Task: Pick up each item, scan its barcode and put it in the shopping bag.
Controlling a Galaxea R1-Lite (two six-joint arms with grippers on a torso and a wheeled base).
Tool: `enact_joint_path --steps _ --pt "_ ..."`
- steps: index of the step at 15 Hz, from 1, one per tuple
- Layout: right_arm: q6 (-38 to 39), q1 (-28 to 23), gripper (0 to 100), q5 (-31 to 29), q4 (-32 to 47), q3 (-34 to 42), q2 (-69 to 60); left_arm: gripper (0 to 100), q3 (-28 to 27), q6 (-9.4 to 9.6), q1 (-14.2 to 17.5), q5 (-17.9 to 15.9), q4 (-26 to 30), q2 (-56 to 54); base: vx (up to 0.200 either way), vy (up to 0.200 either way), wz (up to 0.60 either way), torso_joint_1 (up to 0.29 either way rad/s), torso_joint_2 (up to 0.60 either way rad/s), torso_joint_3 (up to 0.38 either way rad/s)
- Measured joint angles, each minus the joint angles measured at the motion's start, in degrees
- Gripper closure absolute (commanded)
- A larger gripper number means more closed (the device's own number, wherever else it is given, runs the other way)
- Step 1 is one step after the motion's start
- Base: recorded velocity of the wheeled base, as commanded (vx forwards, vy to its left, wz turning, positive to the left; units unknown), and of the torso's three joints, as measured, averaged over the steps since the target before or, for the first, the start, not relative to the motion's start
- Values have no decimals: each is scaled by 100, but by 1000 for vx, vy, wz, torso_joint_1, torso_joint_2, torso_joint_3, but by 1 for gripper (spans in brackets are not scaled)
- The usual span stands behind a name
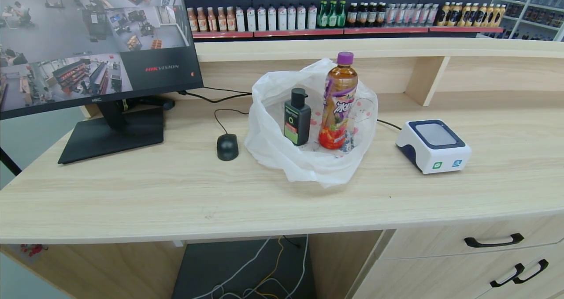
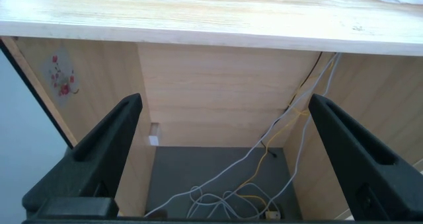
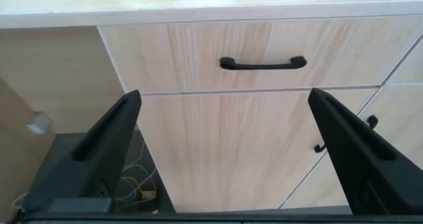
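A white plastic shopping bag (image 1: 273, 144) stands open on the wooden counter (image 1: 176, 193). Inside it stand a black pump bottle (image 1: 297, 118) with a green label and a tall tea bottle (image 1: 338, 102) with a purple cap, both upright. To the bag's right sits a white and blue barcode scanner (image 1: 433, 145). My left gripper (image 2: 225, 118) hangs open in front of the counter's edge, facing the knee space with loose cables (image 2: 264, 158). My right gripper (image 3: 225, 115) is open too, facing a drawer with a black handle (image 3: 263, 64). Neither holds anything.
A monitor (image 1: 92, 43) on a black stand fills the counter's left side, with a black mouse (image 1: 227, 147) beside the bag. A raised shelf runs along the counter's back. Drawers (image 1: 493, 241) sit under the counter at right. Store shelves of bottles (image 1: 343, 16) stand beyond.
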Motion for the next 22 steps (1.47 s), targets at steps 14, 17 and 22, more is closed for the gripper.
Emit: enact_joint_path --steps 14,17,22 --pt "124 -2 0 -2 7 13 -104 0 0 -1 7 0 0 0 -29 -86 0 5 2 0" --pt "117 -5 0 0 0 13 -104 0 0 -15 5 0 0 0 0 -200 0 1 -1 1" --pt "116 -7 0 2 -2 13 -104 0 0 -28 5 0 5 0 0 -200 0 3 0 5"
